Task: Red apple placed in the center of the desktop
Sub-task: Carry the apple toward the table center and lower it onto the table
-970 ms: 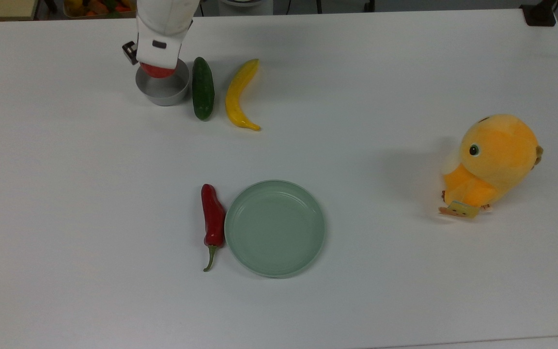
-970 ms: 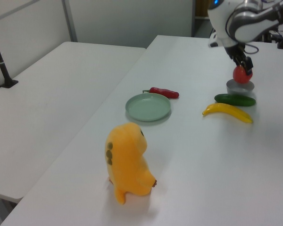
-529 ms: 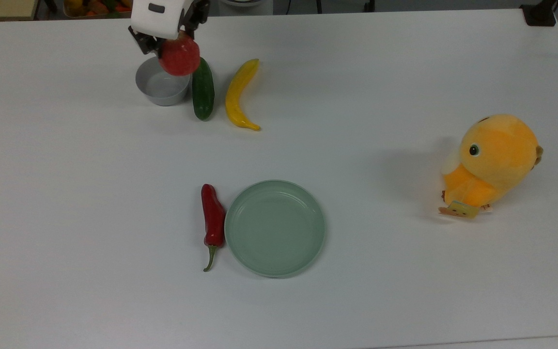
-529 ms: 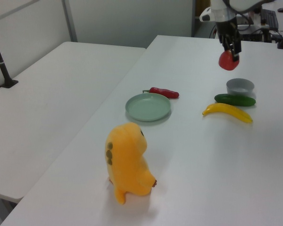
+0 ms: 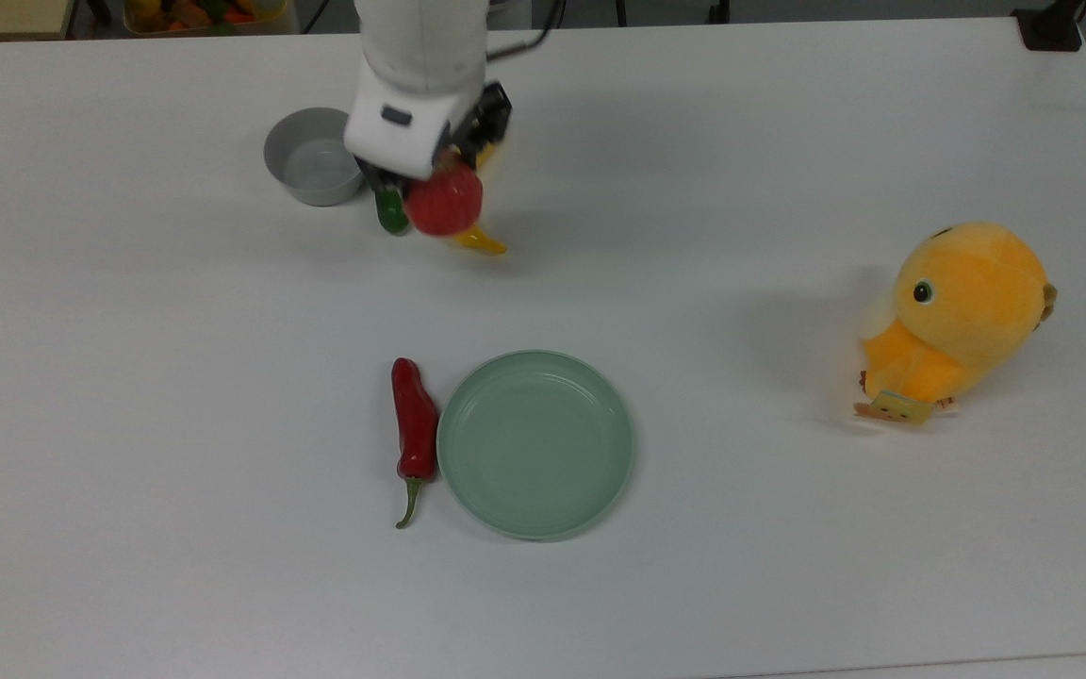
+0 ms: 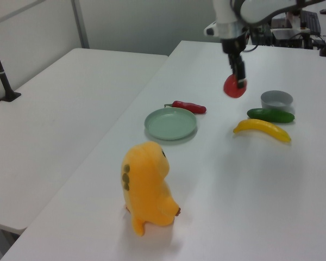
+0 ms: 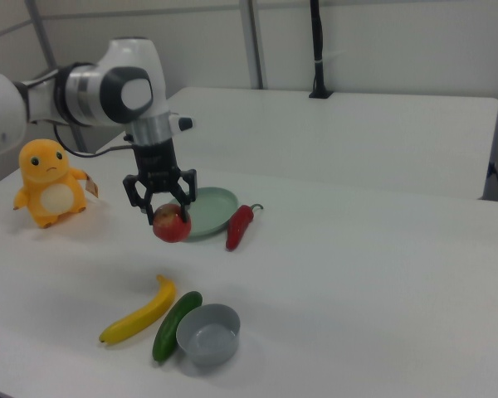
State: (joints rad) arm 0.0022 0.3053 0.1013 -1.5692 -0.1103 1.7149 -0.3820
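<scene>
The gripper was clamped on the red apple, held in the air above the tabletop near the banana.

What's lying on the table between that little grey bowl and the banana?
A cucumber lies between the bowl and banana, plain in the right view.

Overhead, we look straight down on the desktop; our left and right views watch obliquely from opposite sides, all sharing the gripper and the plate.
</scene>
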